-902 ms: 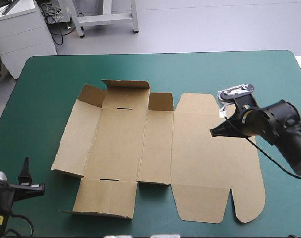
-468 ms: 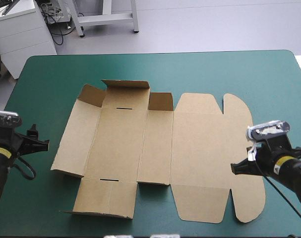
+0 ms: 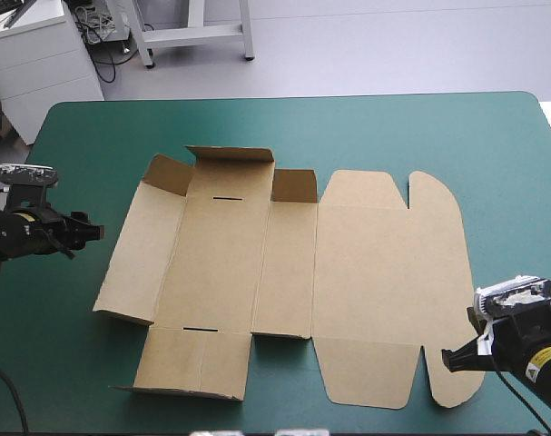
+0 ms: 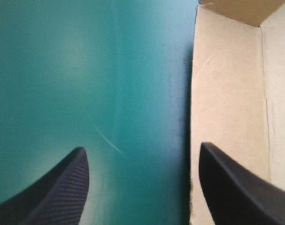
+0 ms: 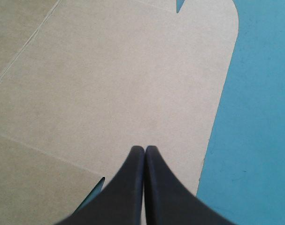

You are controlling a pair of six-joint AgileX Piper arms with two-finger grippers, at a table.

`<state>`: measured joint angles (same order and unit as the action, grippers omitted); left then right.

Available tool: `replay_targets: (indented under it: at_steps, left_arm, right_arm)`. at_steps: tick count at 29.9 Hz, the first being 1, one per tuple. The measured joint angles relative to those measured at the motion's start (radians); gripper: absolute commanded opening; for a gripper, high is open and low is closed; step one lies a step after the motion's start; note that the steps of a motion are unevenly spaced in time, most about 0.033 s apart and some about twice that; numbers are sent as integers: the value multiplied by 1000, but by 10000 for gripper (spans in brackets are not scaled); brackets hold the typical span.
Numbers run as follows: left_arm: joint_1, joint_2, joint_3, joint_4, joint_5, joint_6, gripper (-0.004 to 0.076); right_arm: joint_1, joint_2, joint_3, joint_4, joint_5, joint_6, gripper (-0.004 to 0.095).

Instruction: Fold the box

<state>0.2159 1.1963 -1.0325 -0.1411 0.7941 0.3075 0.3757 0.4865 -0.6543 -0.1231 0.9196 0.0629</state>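
**Teal-green bench [image 3: 348,127], box [image 3: 284,263] still spread out: both arms have shifted**

Since a moment earlier the two arms have changed places along the box. The right fingers [image 3: 453,358], which hung over the far right part of the lid panel, have drawn back toward the near right corner. They are now pressed together in a single point above the rounded flap [image 3: 457,381] at that corner, and they hold nothing. The left fingers [image 3: 86,232] have come up from the near left corner to stand just beside the box's left side. They are spread wide, with one over the left side panel [image 3: 143,254] and the other over bare cover, so the panel's outer edge runs between them.

This reads as the left arm lining up to take or lift that side panel, while the right arm clears out of the way or waits to hold the lid down. No fold has been added, so the task looks to be near its start.

The box lies in the middle of the bench, opened out. Its lid panel is flat to the right, and the short flaps [image 3: 230,168] along the far edge stand partly up. The left panel seems slightly raised. Beyond the bench's far edge there is pale grey floor, with a white cabinet [image 3: 39,64] off the far left corner and the legs of a metal frame [image 3: 193,36].
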Motion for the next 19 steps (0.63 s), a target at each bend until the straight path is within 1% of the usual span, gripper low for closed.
replay_targets:
  at_steps: [2,5,8,11,19]
  left_arm:
    - [62,57,-15,-126,47,107,477]
    - [119,148,-41,-267,136,223,476]
    - [135,248,-72,-341,229,284,476]
    - [136,321,-99,-372,302,296,476]
    - [136,440,-107,-339,386,225,476]
  right_arm:
    - [0,-6,4,0,1,-1,-23]
    - [0,-9,4,0,-6,-3,-23]
    - [0,-10,4,0,-24,-3,-23]
    - [0,-10,4,0,-37,-3,-23]
    - [0,-10,4,0,-41,-14,-23]
